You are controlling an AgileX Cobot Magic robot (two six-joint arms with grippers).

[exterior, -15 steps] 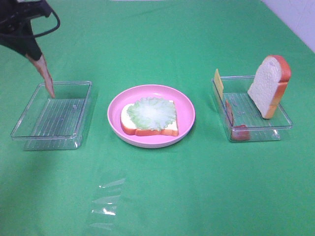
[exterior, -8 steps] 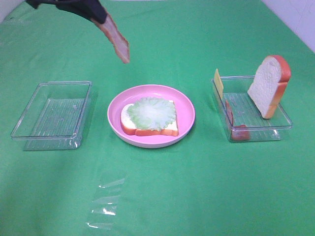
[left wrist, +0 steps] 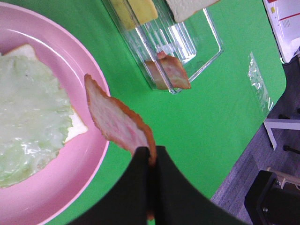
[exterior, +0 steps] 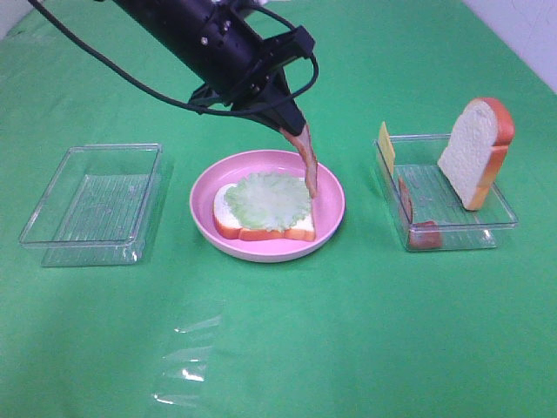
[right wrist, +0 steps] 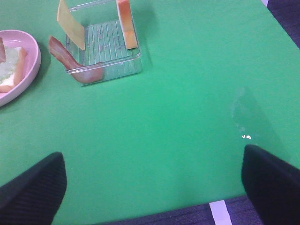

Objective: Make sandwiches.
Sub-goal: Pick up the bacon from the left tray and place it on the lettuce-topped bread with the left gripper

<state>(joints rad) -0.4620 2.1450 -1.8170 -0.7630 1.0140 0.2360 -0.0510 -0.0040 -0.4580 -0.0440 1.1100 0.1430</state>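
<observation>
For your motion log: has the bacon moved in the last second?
Yes. The bacon went from the left tray rightward to over the plate.

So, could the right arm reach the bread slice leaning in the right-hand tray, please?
Probably yes: the right claw is open, the bread slice rises above its tray, and the left claw is over the plate.

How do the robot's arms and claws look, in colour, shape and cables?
The left arm is black and bulky, with thin black cables looping beside it. Its left claw is black and tapers to a narrow tip. The right claw shows only two black, rounded fingertips.
</observation>
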